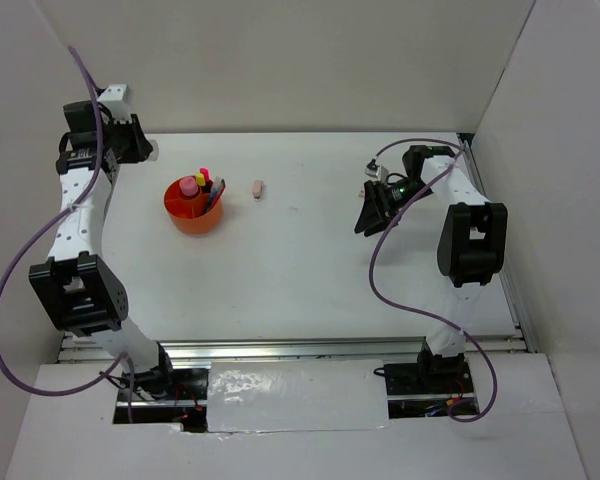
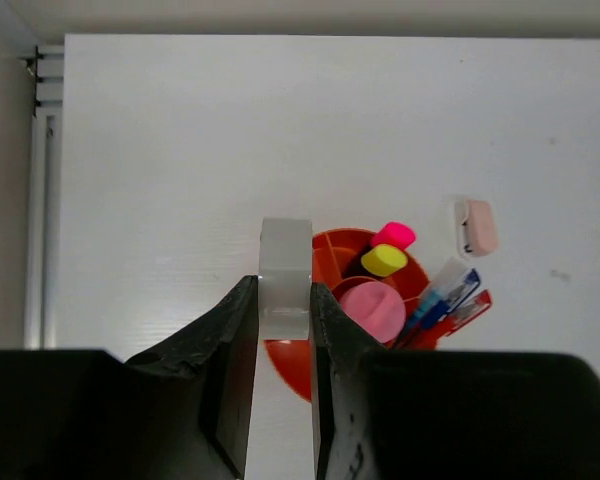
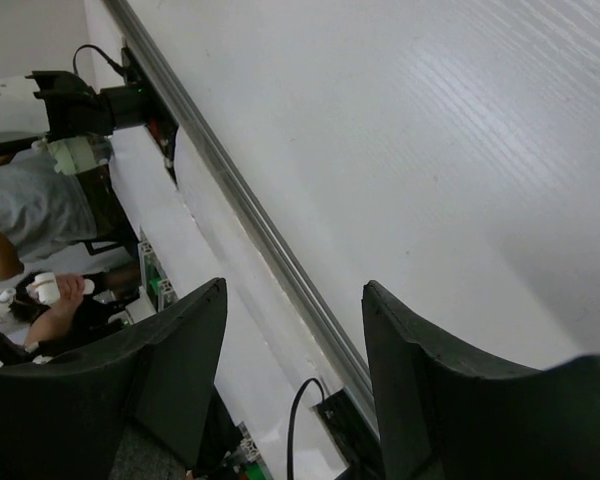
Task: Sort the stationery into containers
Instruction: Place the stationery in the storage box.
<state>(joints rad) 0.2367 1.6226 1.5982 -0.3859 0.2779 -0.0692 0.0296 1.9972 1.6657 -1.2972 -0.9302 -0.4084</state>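
Two arms, one clear tape ring (image 2: 285,255) in hand.
The left gripper (image 2: 283,290) pinches the ring upright by the table's far-left corner. Near it stands the orange tub (image 1: 190,224), holding highlighters (image 2: 384,260), pens (image 2: 450,290) and a glue stick (image 2: 372,310). A small eraser (image 1: 259,189) lies just beside the tub. The right gripper (image 3: 292,290) gapes wide near the right edge.

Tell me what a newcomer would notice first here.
The orange tub, stuffed with bright pens and highlighters, stands left of centre on the table. Then the left claw shut on a clear tape ring, and a pink eraser lying alone just right of the tub. The right claw sits open and empty at the far right.
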